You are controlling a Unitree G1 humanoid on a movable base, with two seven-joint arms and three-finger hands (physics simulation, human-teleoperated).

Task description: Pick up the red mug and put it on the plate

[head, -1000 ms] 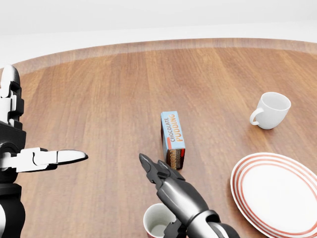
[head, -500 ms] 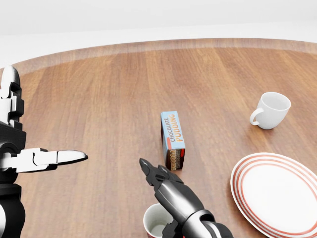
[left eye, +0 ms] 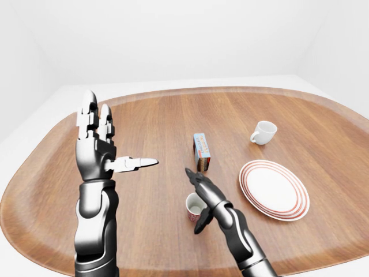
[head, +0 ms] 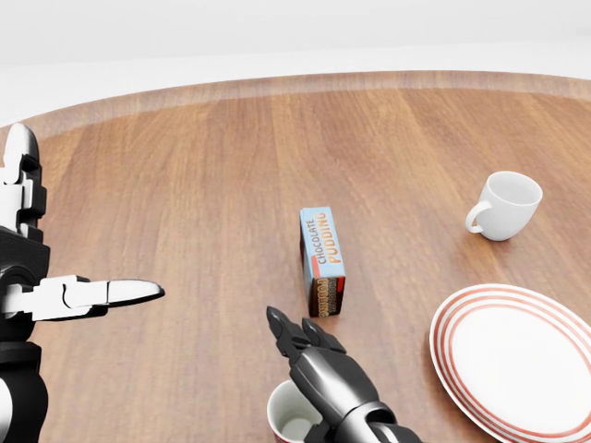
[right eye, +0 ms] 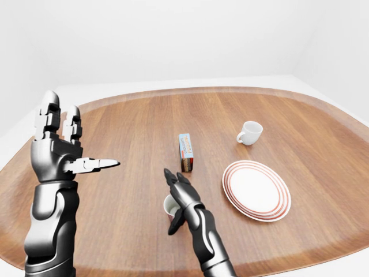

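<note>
The red mug (left eye: 194, 209) stands upright with a white inside, low in the left-eye view, left of the red-rimmed white plate (left eye: 274, 190). My right hand (left eye: 203, 195) is open: its fingers stretch over the mug's right side toward the pudding box, and its thumb hangs down beside the mug. The fingers are not closed round the mug. In the head view only the mug's rim (head: 292, 413) shows at the bottom edge, partly behind the hand. My left hand (left eye: 110, 147) is raised at the left, open and empty.
A chocolate pudding box (left eye: 201, 151) lies just above the right hand's fingertips. A white mug (left eye: 263, 132) stands upright above the plate. The brown wooden table (left eye: 155, 115) has a rounded far edge.
My right hand has drawn back toward the bottom of the head view, its fingertips now farther from the pudding box. The left hand, mug and plate have not moved.
</note>
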